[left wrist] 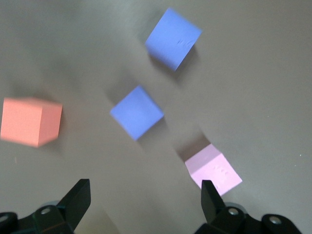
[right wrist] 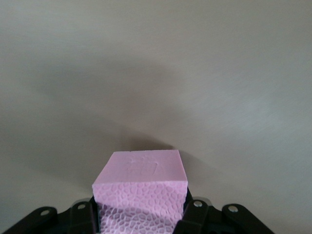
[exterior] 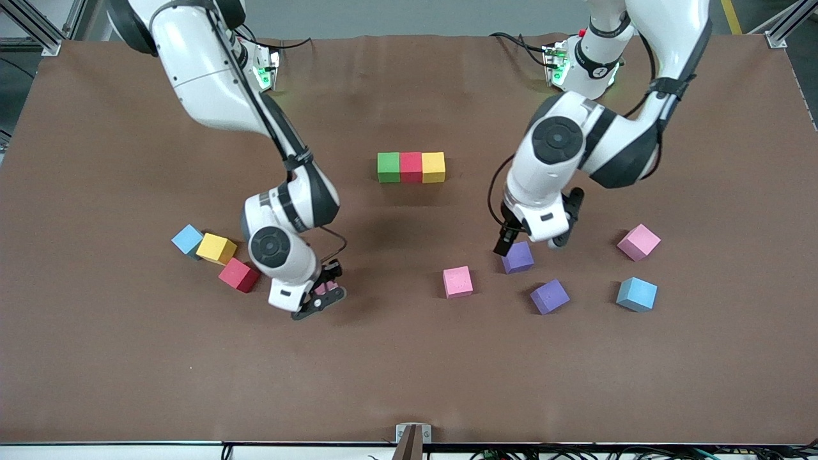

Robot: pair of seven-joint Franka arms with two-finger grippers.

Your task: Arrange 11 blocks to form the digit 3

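Fig.: Row of three blocks near table centre, touching: green block (exterior: 388, 167), red block (exterior: 411, 167), yellow block (exterior: 433, 167). Right hand (exterior: 321, 299), low at the table, nearer the front camera than that row, pinches a pink block (right wrist: 141, 187) betw. its fingers. Just beside it, toward the right arm's end: a light blue cube (exterior: 187, 239), yellow cube (exterior: 216, 248) and red cube (exterior: 238, 275), clustered. Left hand (exterior: 530, 246), fingers spread wide, hovers over a purple block (exterior: 517, 257). Nearby on the brown table (exterior: 409, 377): second purple block (exterior: 549, 296), pink cube (exterior: 457, 282), another pink cube (exterior: 638, 242) and light blue block (exterior: 636, 294), all apart, toward the left arm's end.
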